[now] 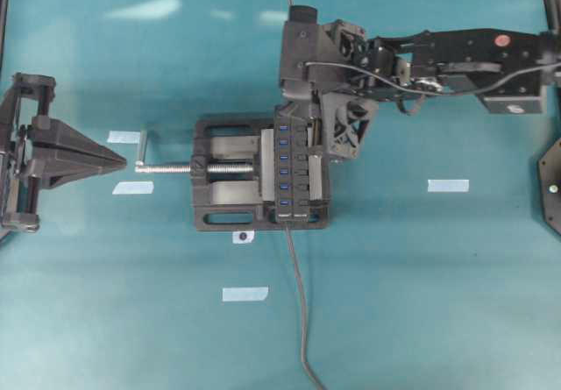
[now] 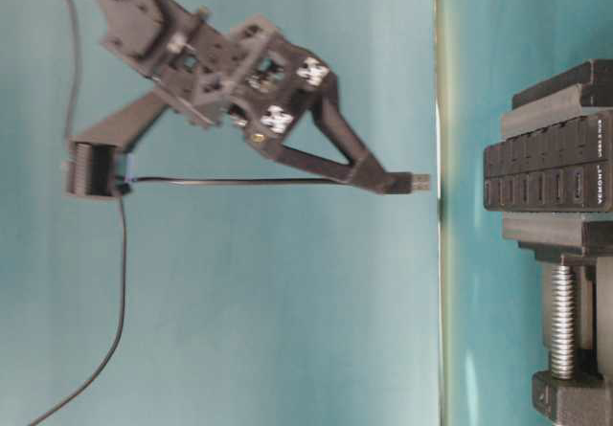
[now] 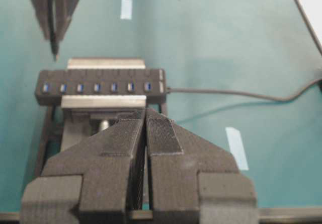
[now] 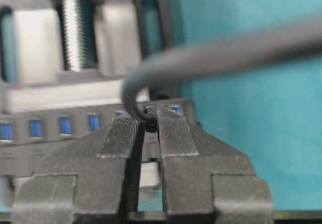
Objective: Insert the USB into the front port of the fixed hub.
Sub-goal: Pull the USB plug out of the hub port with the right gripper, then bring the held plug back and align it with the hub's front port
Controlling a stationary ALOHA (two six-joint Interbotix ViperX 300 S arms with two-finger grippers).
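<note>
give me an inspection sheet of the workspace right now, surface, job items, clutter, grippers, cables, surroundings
Surface: teal table, several pale tape strips.
Job's things: fixed hub clamped in a black vise; USB held clear of the hub, not inserted.
Clutter: nothing seen.
Grippers: right gripper shut on the USB, over the hub's end; left gripper shut, empty, apart from the vise handle.
Cables: USB cable loops from the right gripper; hub cable runs off the table's near edge.
Surroundings: dark frame parts at the edges.

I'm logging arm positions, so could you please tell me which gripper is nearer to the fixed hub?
The right. The right gripper hangs over the far end of the fixed hub, holding the USB. The left gripper sits well off beyond the vise's screw handle.
</note>
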